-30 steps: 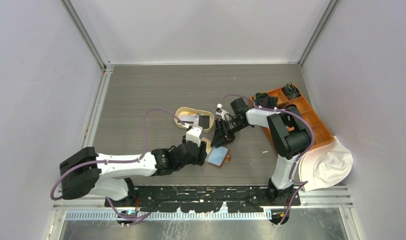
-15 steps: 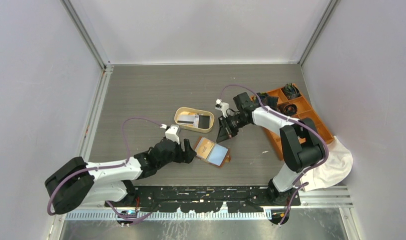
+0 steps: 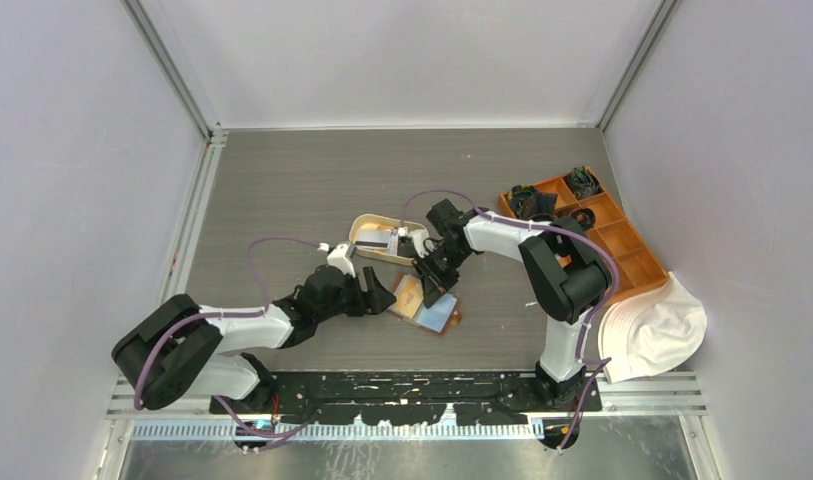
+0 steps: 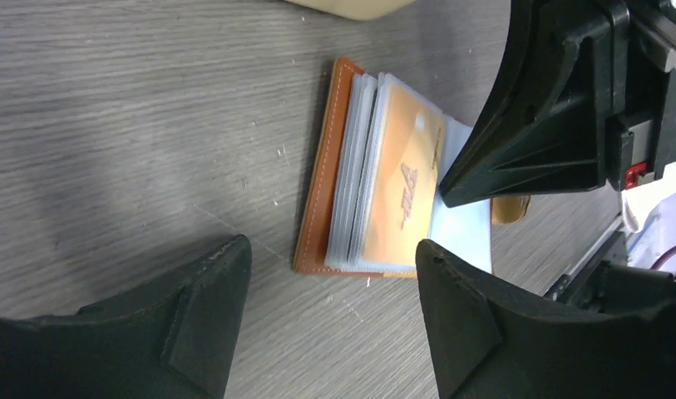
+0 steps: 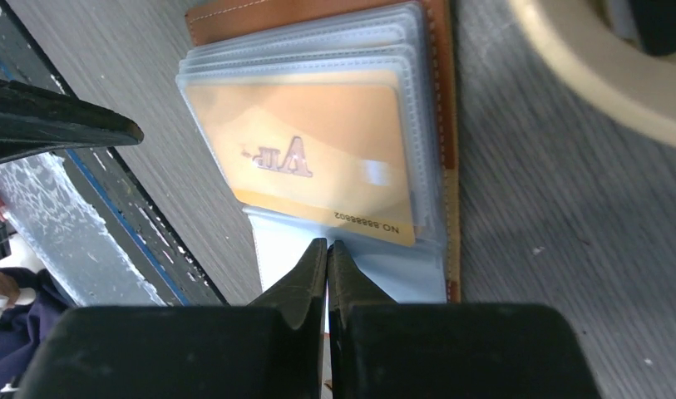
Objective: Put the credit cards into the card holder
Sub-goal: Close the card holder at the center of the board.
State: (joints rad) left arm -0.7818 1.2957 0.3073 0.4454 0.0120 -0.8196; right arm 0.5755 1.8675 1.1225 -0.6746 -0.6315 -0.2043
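Card holder: the brown card holder [image 3: 427, 305] lies open on the bench [image 3: 282, 190], near the middle, its clear sleeves fanned upward.
Card in holder: an orange card [image 5: 318, 158] sits in the top clear sleeve, print side up.
Right fingers: the right fingers [image 5: 327, 253] are pressed together with nothing visible between them. Their tips rest on the pale sleeve just beside the orange card's edge.
Left fingers: the left fingers [image 3: 384, 297] are spread wide and low over the bench. They are just left of the holder's leather edge and grip nothing.
Tray: a cream oval tray [image 3: 360, 228] sits just behind the holder, with a black card [image 3: 410, 242] and a pale card [image 3: 377, 240] inside.
Far right: an orange compartment box [image 3: 622, 250], with a white cloth [image 3: 657, 330] beside it.
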